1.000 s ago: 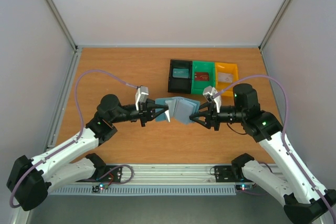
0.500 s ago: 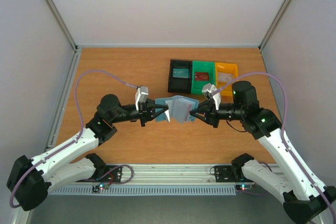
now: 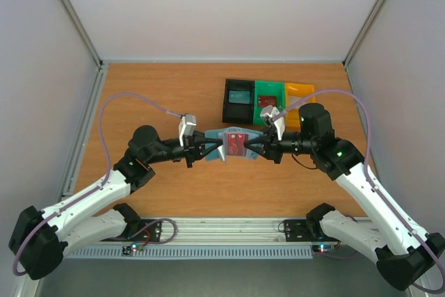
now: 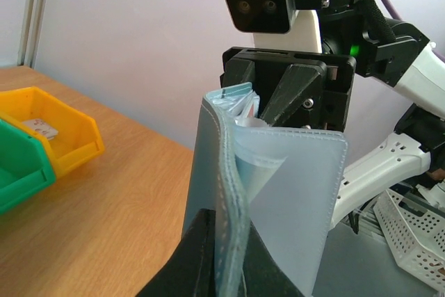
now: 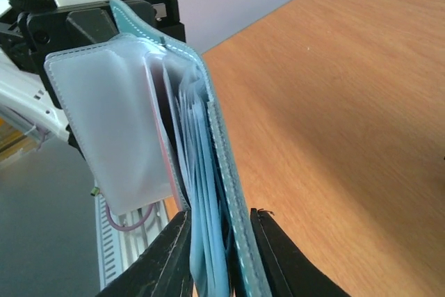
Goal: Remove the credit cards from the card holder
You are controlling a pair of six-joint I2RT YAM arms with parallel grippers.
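The holder (image 4: 292, 193) hangs above mid-table (image 3: 160, 95), spread open between the two claws. The left claw (image 3: 221, 151) is clamped on its 9 o'clock edge, fingers tight on the cover. The right claw (image 3: 252, 149) is part open around the 3 o'clock side, with the cover and inner pockets between its fingers. A red card (image 3: 235, 145) shows in the fold. At 1 o'clock from the holder sit the black bin (image 3: 227, 99), green bin (image 3: 270, 83) and yellow bin (image 3: 299, 86).

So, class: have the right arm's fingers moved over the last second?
Yes. The right fingers shifted left and toward the far side, nearer the green bin, still closing around the card holder.
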